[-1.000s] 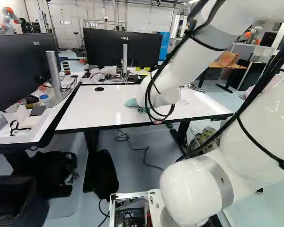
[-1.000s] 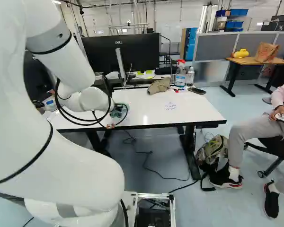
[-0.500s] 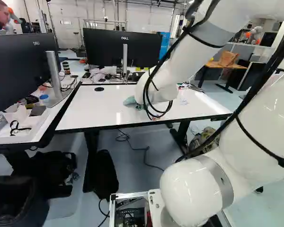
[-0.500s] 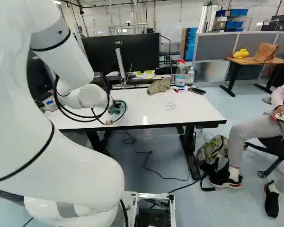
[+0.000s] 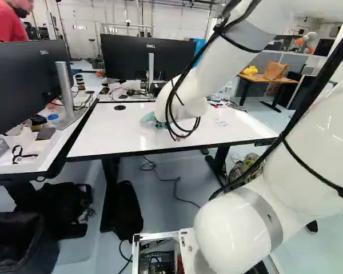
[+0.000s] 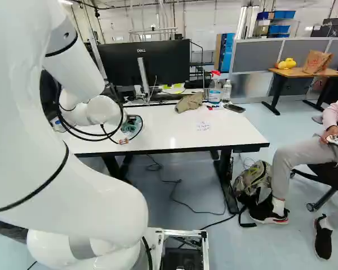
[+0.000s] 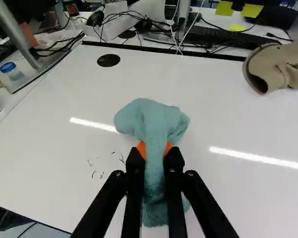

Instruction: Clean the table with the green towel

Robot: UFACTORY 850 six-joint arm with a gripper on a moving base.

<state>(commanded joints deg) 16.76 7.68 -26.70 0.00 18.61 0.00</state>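
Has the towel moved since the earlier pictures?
Yes: with the arm, the towel has moved left in the left base view, nearer the round black disc.

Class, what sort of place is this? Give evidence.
Most likely a robotics lab: this robot arm reaches over a white table, another robot stands beyond, and two monitors stand nearby.

The white table [image 6: 180,134] has a black edge. A black round grommet [image 7: 108,60] sits far left, with small dark marks [image 7: 122,159] nearer. A green towel [image 7: 151,121] touches the left part. Far right lie a tan cap [image 6: 190,102], spray bottle [image 6: 214,94], clear bottle [image 6: 227,90] and dark phone [image 6: 234,108]; faint writing [image 6: 203,126] lies nearer.
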